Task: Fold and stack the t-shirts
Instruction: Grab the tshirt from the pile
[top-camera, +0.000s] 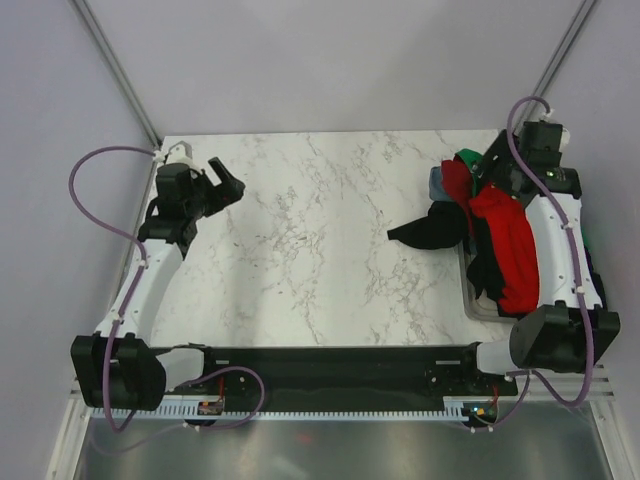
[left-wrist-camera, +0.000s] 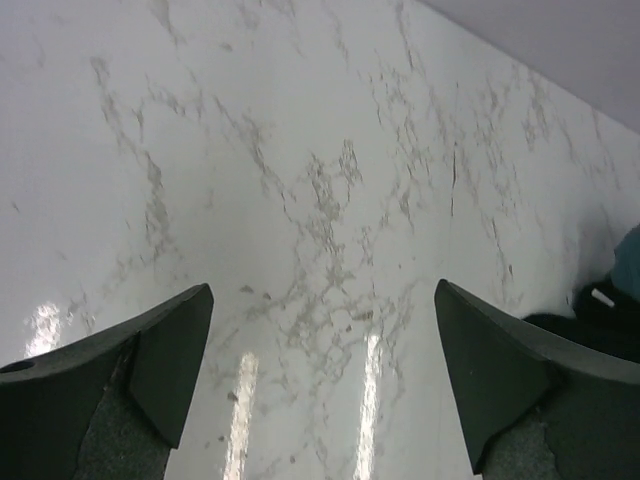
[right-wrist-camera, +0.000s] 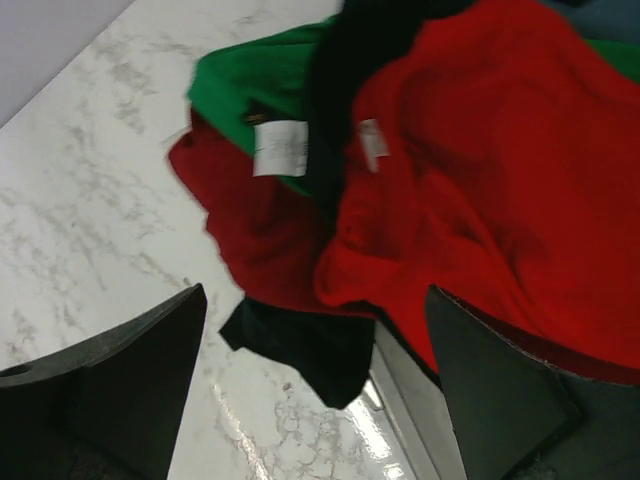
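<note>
my right gripper (right-wrist-camera: 315, 297), spread wide, hangs over the bright red t-shirt (right-wrist-camera: 470, 200) just below, poised to pluck it; my left gripper (left-wrist-camera: 322, 288), also spread, holds nothing.

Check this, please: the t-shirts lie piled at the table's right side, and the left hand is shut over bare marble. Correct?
No: the left hand is open, spread wide, as the left wrist view shows. The rest holds.

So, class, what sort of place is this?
Probably a robotics lab workcell: white-and-black left arm and right arm bolted to a marble-patterned table, plain grey walls, grey bin heaped with coloured t-shirts.
</note>
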